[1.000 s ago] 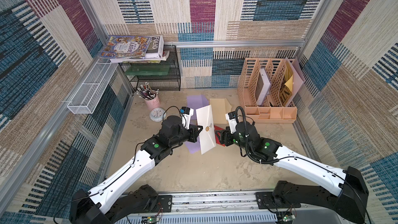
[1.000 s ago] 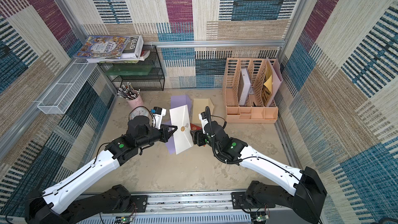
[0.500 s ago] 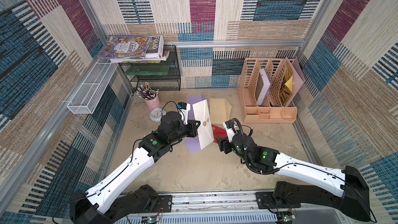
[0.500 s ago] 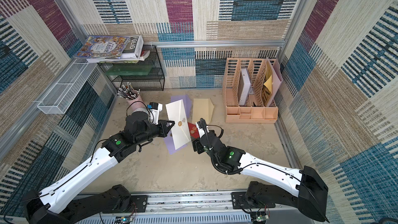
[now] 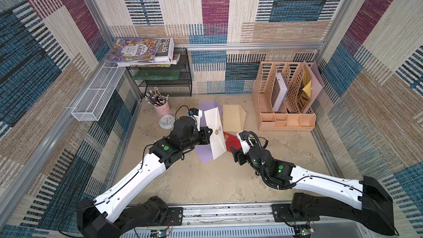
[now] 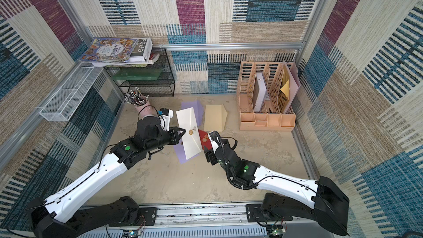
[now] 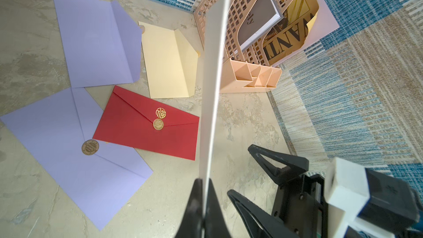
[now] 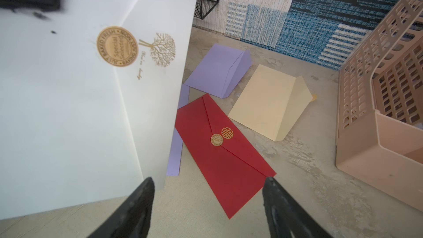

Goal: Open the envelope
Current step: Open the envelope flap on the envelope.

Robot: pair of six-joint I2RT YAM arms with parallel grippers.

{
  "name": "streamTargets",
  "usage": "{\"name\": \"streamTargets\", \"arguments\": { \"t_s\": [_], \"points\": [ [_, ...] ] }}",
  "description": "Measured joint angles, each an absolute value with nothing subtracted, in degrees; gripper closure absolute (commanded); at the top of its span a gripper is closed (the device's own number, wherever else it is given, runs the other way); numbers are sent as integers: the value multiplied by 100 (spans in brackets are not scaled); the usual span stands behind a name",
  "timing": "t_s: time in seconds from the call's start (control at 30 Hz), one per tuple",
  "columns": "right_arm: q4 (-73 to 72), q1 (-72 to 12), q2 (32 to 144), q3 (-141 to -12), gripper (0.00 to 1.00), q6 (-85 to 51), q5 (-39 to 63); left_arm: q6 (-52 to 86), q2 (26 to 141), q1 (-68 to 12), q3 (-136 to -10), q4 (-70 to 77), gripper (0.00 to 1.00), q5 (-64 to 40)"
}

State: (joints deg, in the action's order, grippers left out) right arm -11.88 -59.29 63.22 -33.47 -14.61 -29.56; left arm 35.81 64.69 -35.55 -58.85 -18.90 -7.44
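Observation:
A white envelope (image 5: pixel 215 137) with a round gold sticker (image 8: pixel 117 46) over its flap tip stands on edge above the table. My left gripper (image 5: pixel 208 133) is shut on its left long edge, and the left wrist view shows the envelope (image 7: pixel 212 83) edge-on between the shut fingers. The flap lies flat and the sticker (image 6: pixel 190 132) faces the right arm. My right gripper (image 5: pixel 233 154) hangs open and empty just off the envelope's near right corner, apart from it. In the right wrist view the envelope (image 8: pixel 68 115) fills one side beside the open gripper (image 8: pixel 208 179).
Under the held envelope lie a sealed red envelope (image 7: pixel 148 124), two purple envelopes (image 7: pixel 68 152) (image 7: pixel 96 37) and an open cream one (image 5: pixel 233 117). A peach file organiser (image 5: pixel 283 97) stands back right. A pink pen cup (image 5: pixel 161 108), a small clock (image 5: pixel 167 122) and a black wire shelf (image 5: pixel 164 81) stand back left.
My right gripper has stayed just off the envelope's right edge, still open. My left gripper has shifted the envelope slightly toward the back left.

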Motion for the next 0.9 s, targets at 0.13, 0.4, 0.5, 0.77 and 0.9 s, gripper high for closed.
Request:
{"name": "streamTargets", "arguments": {
  "t_s": [0.13,0.4,0.5,0.77,0.9],
  "points": [
    [-1697,-5929,6366,-3017,24,-1188,-2952,3601,6563,-3555,-5894,-1938,100,-742],
    [-2574,-5933,6504,-2919,24,-499,-2930,3603,6860,-3555,-5957,-1892,100,-711],
    [-2834,-5929,6617,-2864,25,-342,-2915,3649,6930,-3557,-5983,-1883,100,-731],
    [-3253,-5933,6980,-2974,25,-102,-2685,3695,6893,-3557,-6031,-1885,100,-749],
    [-3391,-5937,7179,-3133,25,8,-2633,3712,6890,-3557,-6031,-1887,100,-751]
  ]
}}
